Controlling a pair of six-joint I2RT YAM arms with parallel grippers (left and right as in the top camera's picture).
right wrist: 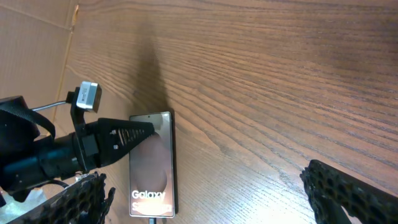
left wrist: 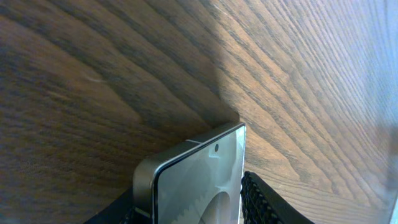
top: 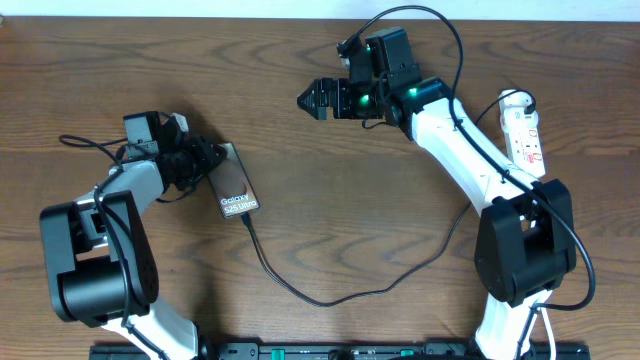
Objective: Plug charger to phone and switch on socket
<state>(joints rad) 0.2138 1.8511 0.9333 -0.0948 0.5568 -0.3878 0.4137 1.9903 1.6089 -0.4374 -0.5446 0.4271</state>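
The phone [top: 236,188] lies flat on the wooden table, left of the middle, with its "Galaxy" lettering facing up. My left gripper [top: 207,160] is part open at the phone's far end, as the left wrist view [left wrist: 193,211] shows. The charger cable [top: 320,298] meets the phone's near end [top: 247,219] and loops right across the table. My right gripper [top: 318,100] is open and empty above the table's middle. In its view [right wrist: 211,199] the phone [right wrist: 152,162] lies below. The socket strip [top: 525,130] lies at the far right.
A thick black cable [top: 440,25] arcs over the right arm at the back. A thin black cable [top: 85,143] trails from the left wrist. The table's far edge runs along the top. The arm bases stand at the front left and front right.
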